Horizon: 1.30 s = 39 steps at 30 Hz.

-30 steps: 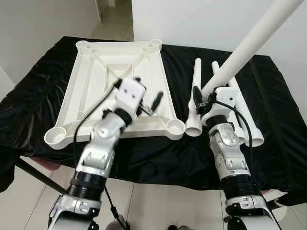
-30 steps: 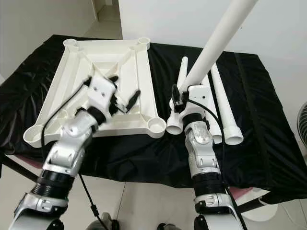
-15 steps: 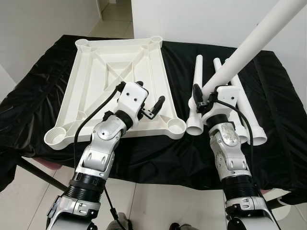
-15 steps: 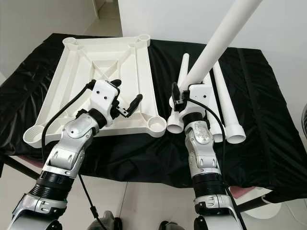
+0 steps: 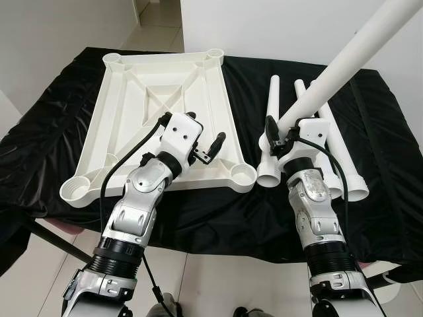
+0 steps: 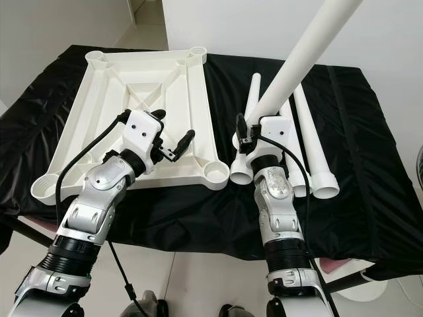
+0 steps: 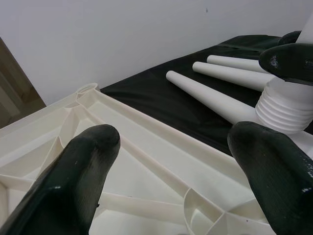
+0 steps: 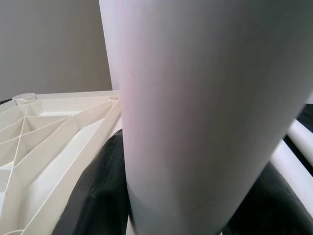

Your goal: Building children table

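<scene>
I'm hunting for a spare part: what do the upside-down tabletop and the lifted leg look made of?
Tabletop: seemingly moulded plastic, matte off-white, with cast ribs and round corner sockets. Leg in the right gripper: likely the same plastic, a smooth white tapered tube.

Work table draped in crinkled black cloth [image 5: 53, 132], glossy in places. White walls [image 5: 277, 26] behind and at left. Pale tiled floor [image 5: 218, 284] below; a passage [image 5: 158, 20] opens at the far left. Light even, diffuse.
</scene>
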Available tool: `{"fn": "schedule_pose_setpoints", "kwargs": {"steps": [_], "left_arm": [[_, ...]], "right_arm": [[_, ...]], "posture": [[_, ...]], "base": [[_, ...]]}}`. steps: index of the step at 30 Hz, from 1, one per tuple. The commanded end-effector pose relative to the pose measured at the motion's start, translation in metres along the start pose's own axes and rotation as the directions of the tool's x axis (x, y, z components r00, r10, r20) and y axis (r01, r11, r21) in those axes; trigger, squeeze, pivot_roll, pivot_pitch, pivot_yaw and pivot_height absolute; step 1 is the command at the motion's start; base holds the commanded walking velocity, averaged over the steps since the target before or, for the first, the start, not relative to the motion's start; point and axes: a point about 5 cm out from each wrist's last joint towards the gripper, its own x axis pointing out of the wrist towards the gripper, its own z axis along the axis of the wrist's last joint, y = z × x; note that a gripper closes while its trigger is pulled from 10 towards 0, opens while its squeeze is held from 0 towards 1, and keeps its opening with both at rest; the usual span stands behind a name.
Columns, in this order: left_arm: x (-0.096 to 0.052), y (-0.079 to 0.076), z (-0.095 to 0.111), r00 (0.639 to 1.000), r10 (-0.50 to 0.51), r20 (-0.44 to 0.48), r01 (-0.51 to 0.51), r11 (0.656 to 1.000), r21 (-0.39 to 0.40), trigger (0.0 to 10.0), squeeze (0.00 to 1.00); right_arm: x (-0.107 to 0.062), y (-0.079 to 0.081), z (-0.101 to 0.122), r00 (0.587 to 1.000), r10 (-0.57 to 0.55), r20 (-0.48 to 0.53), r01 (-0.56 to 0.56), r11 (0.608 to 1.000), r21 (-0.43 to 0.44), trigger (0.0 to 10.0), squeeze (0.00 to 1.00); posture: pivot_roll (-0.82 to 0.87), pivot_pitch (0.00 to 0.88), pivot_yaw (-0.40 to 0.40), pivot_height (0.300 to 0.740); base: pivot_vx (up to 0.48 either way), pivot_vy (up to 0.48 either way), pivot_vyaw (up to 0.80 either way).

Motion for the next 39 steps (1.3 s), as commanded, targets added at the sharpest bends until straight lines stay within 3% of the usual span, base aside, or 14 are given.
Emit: {"fn": "schedule_pose_setpoints", "kwargs": {"steps": [1,15,39], "left_arm": [[0.000,0.003,0.005,1.000,0.022,0.014,-0.022,1.000,0.015,10.0,0.00],[-0.006,0.013,0.001,0.995,0.095,0.001,-0.095,0.995,-0.011,10.0,0.00],[-0.016,0.022,-0.005,0.992,0.126,-0.027,-0.125,0.992,0.031,10.0,0.00]], "right_arm": [[0.001,0.002,0.004,1.000,0.012,0.020,-0.012,1.000,0.006,10.0,0.00],[0.001,0.001,0.005,1.000,0.018,0.024,-0.019,1.000,0.004,10.0,0.00],[0.002,0.009,0.003,0.998,0.058,0.021,-0.058,0.998,0.007,10.0,0.00]], "posture": [[0.19,0.115,0.051,0.740],[0.19,0.108,0.039,0.740],[0.21,0.114,0.025,0.740]], "base": [[0.000,0.000,0.00],[0.000,0.000,0.00],[0.000,0.000,0.00]]}}
